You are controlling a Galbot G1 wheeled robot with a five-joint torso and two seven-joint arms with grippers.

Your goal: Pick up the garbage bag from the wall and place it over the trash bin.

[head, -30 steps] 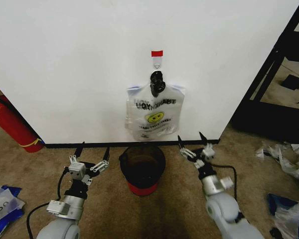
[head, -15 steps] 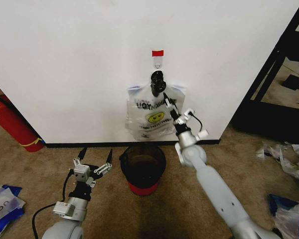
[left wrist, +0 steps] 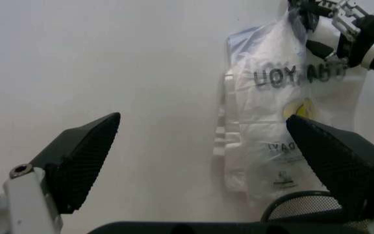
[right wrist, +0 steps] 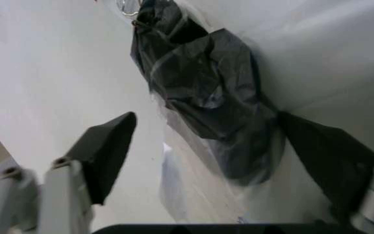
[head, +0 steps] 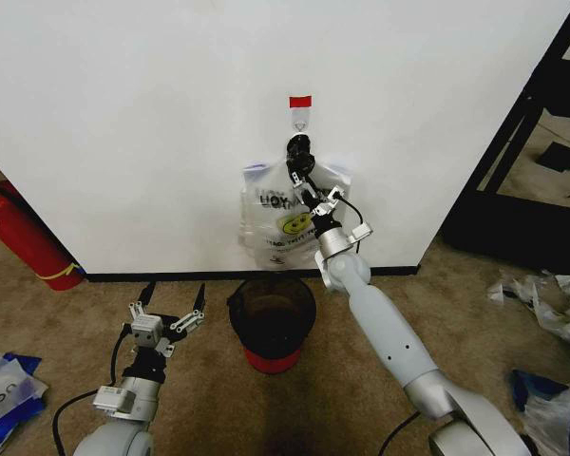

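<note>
So the pick-up step is what's in hand: the right gripper (head: 302, 183) is raised to the black knot (right wrist: 206, 92) at the top of the garbage bag (head: 271, 223), fingers spread wide either side of it, nothing pinched yet. The bag is hung from the hook (head: 299, 122) on the wall (head: 123, 114), straight above the trash bin (head: 272, 318). Next, those fingers probably need to be closed on the knot and lifted clear of the hook, while the left gripper (head: 167, 305) is parked low by the bin, fingers apart.

A long red fire-extinguisher cylinder (head: 19, 237) with a yellow band leans at the left, where the brown carpet floor (head: 199, 399) meets the black baseboard. A crumpled whitish plastic bag with dark-blue patches (head: 5, 394) lies on the floor at the left edge. More crumpled whitish and blue bags (head: 551, 370) lie on the floor at the right. A black metal shelf frame (head: 522, 142) stands at the right, behind them.
</note>
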